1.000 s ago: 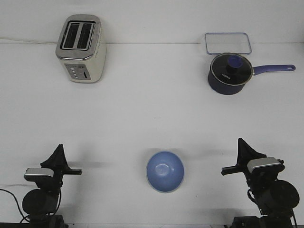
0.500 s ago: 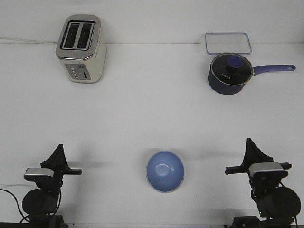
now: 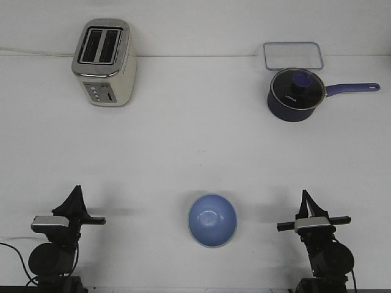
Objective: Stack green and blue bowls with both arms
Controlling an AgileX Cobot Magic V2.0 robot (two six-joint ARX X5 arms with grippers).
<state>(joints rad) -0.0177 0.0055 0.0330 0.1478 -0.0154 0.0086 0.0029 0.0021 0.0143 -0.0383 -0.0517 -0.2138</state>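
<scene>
white table [image 3: 183,140], white wall [image 3: 195,24] behind, even light

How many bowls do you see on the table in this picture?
1. Only the blue bowl shows, near the front edge of the table, between the left gripper and the right gripper. A pale rim shows under its lower edge; a green bowl may sit beneath it.

- The plain white table [image 3: 195,140] carries every item here.
- A light periwinkle blue glossy round bowl [image 3: 212,220] sits upright between the left gripper [image 3: 75,194] and the right gripper [image 3: 304,199], nearer the right one.
- A cream and chrome two-slot toaster [image 3: 104,61] stands far ahead of the left gripper.
- A dark navy saucepan with glass lid [image 3: 297,93] sits far ahead of the right gripper.
- A clear rectangular container lid [image 3: 293,55] lies just beyond that saucepan.
</scene>
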